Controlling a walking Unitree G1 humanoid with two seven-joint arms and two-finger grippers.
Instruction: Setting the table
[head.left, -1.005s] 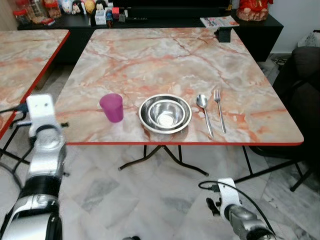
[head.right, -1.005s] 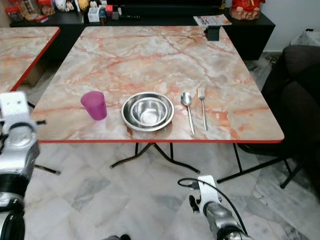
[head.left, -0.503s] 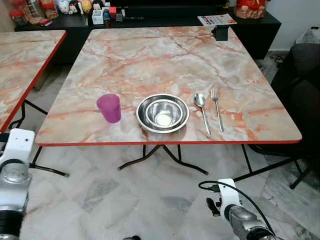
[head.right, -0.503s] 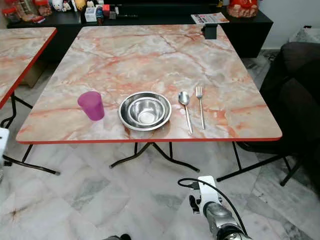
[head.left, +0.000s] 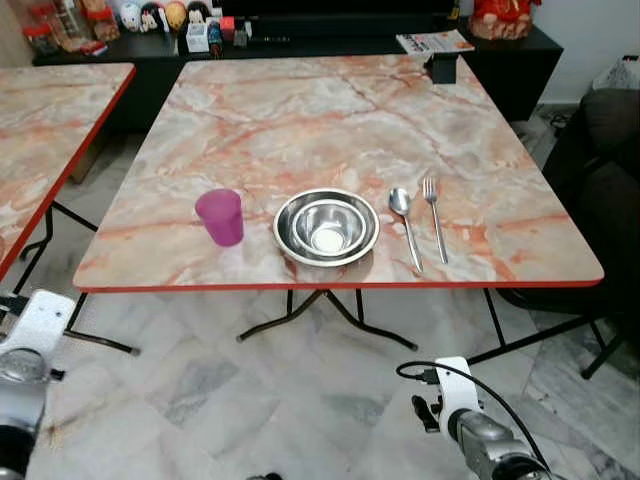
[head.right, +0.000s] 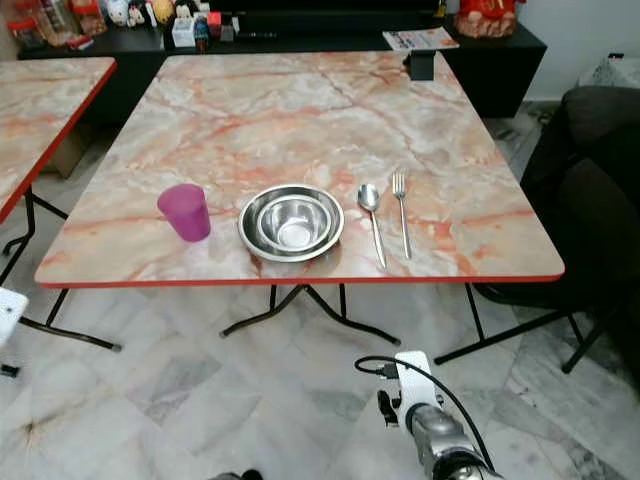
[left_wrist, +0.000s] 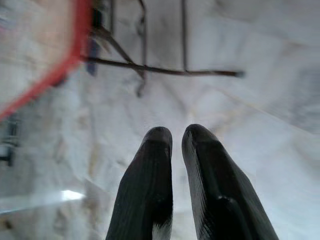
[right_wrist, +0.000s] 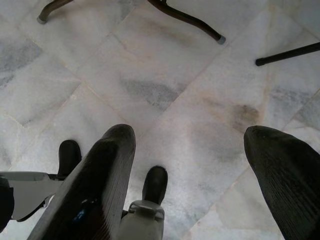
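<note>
1. In the left eye view you see the marble worktop (head.left: 330, 130) with a pink cup (head.left: 220, 217), a steel bowl (head.left: 326, 227) nested in a wider steel dish, then a spoon (head.left: 406, 223) and a fork (head.left: 436, 216) side by side, all near the front edge. Your left arm is cut off at the lower left corner; half a second ago it sat slightly higher.
2. The right eye view shows the same setting, unmoved; the right arm hangs low over the floor, well apart from the tableware.
3. Left wrist view, blurred: the left end effector (left_wrist: 176, 134) has its fingers nearly closed, empty, over marble floor beside a red worktop edge.
4. Right wrist view: the right end effector (right_wrist: 192, 137) is spread wide, empty, above floor tiles (right_wrist: 165, 95).
</note>
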